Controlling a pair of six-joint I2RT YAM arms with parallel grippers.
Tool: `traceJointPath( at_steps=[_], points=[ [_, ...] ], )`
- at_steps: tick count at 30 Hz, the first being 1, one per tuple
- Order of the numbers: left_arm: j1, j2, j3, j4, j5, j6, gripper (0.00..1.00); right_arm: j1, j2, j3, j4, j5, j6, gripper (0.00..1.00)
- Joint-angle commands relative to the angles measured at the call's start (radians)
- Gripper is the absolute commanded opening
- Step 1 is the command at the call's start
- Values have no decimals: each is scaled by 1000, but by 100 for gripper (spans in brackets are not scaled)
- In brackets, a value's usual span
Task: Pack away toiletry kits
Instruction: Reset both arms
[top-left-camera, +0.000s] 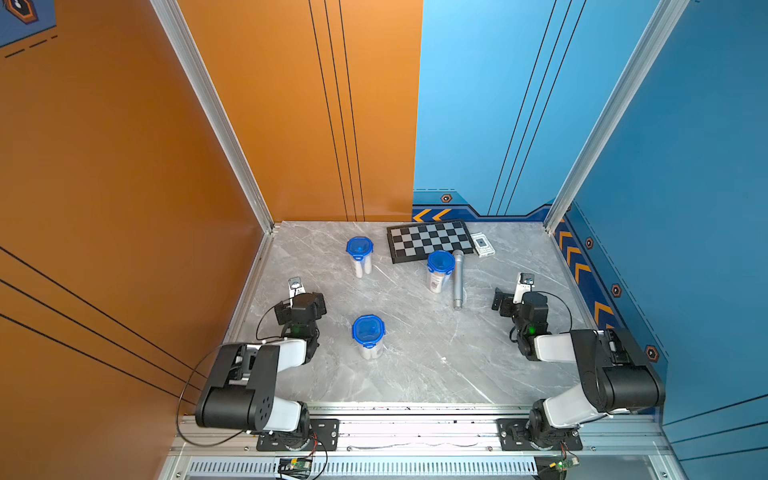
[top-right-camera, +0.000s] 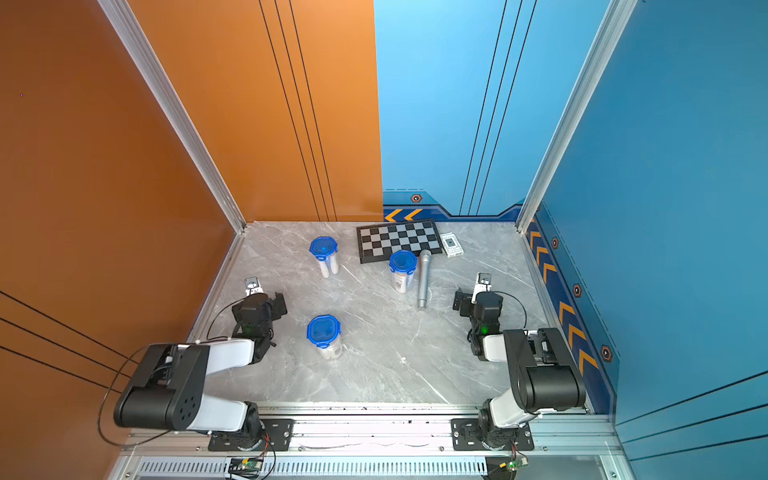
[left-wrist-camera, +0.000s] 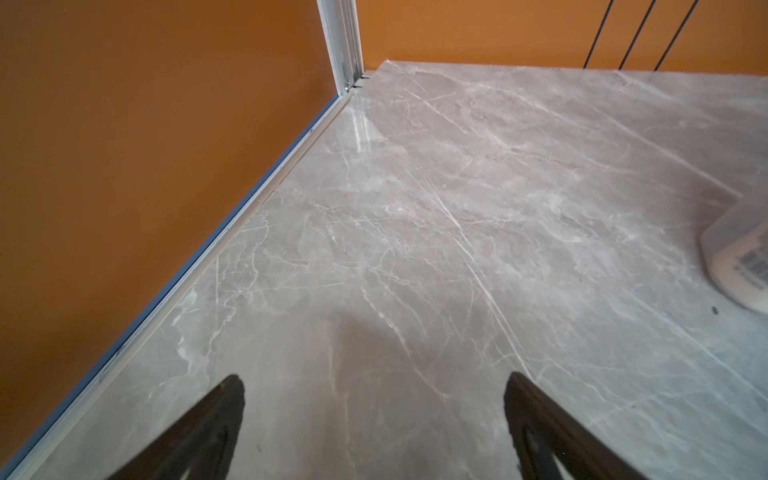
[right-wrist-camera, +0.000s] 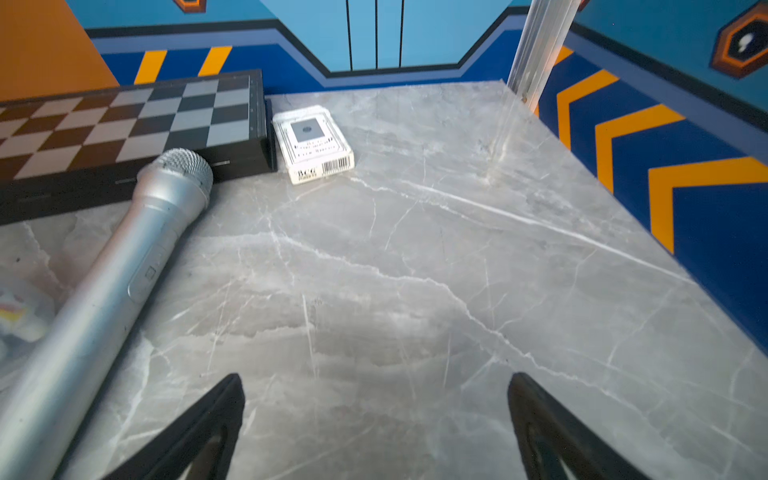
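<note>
Three cups (top-left-camera: 360, 249) (top-left-camera: 440, 264) (top-left-camera: 368, 330): lidded, upright (contents probably white bottles (left-wrist-camera: 744, 266)).
Left gripper (left-wrist-camera: 374, 380): jaws wide apart, empty.
Right gripper (right-wrist-camera: 376, 378): likewise, near microphone (right-wrist-camera: 104, 282).

Three blue-lidded clear cups (top-left-camera: 360, 257) (top-left-camera: 439, 272) (top-left-camera: 368, 337) stand upright, closed, well apart.

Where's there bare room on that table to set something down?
Biggest bare patch: between the front cup, microphone and right gripper. Also the orange-wall corner ahead of the left gripper. Crowded at the back: chessboard, middle cup, card box.
</note>
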Motion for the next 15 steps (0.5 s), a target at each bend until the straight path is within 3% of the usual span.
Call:
traceJointPath(
  at_steps=[1,15],
  points=[
    [-11,36,33,122,80,68,99,1,7,14,29,43,-13,100],
    [-12,80,8,185,125,81,99,4,8,14,30,30,-19,100]
  ],
)
